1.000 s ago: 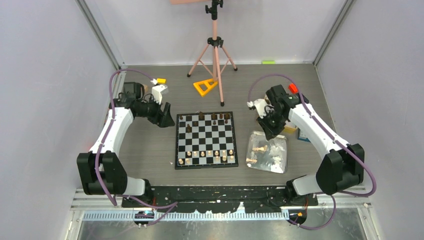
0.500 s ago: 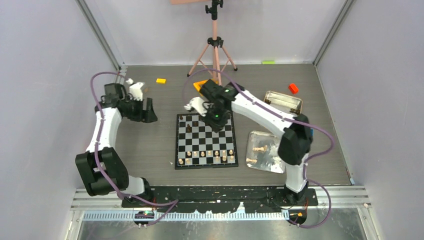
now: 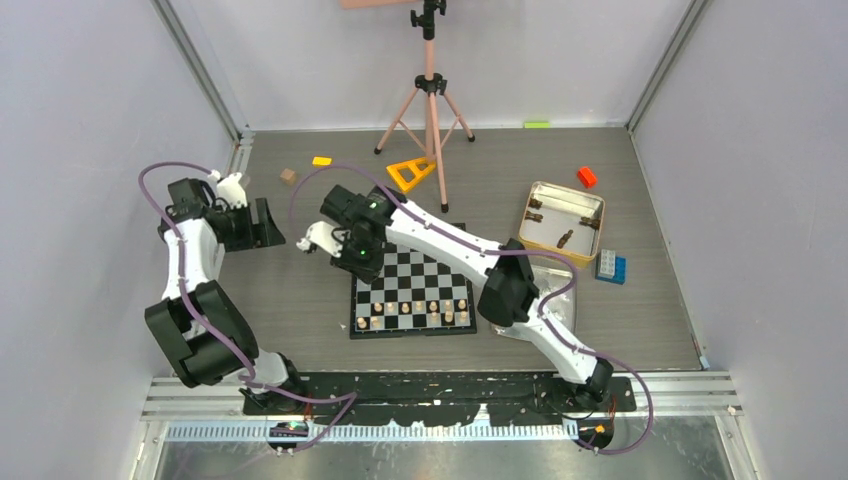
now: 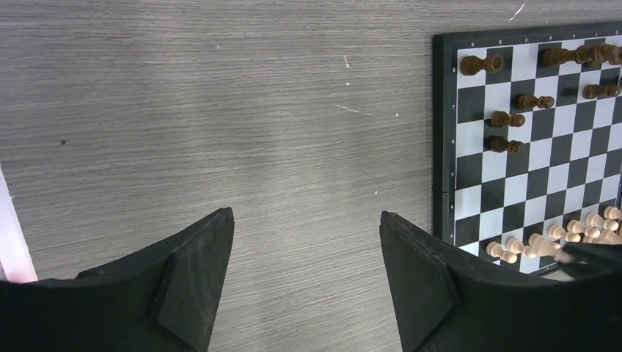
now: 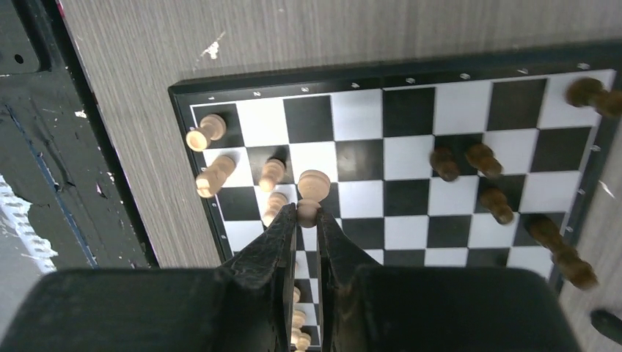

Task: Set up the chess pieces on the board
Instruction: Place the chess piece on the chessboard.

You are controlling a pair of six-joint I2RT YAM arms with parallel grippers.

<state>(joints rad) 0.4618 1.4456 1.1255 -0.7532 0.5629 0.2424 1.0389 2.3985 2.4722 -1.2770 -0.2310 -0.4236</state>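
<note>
The right gripper [image 5: 306, 217] is seen clenched on a light tan pawn [image 5: 314, 183], which is pinched near its top between the two fingers and held over the chessboard [image 3: 430, 285]; which square lies beneath it cannot be told. In the top view the right arm is stretched across the board, so that its far left corner is covered. A row of light tan pieces [image 3: 412, 316] is stood along the near side of the board, and several dark brown pieces [image 5: 484, 158] are gathered toward the opposite side. More dark chessmen [image 3: 566, 238] are left lying in the gold-rimmed tin [image 3: 566, 186], well apart from the board on the right. The left gripper [image 4: 306, 220] is released, its jaws spread wide over the bare grey table [image 4: 220, 110], beside the board's left edge, with nothing held between them.
</note>
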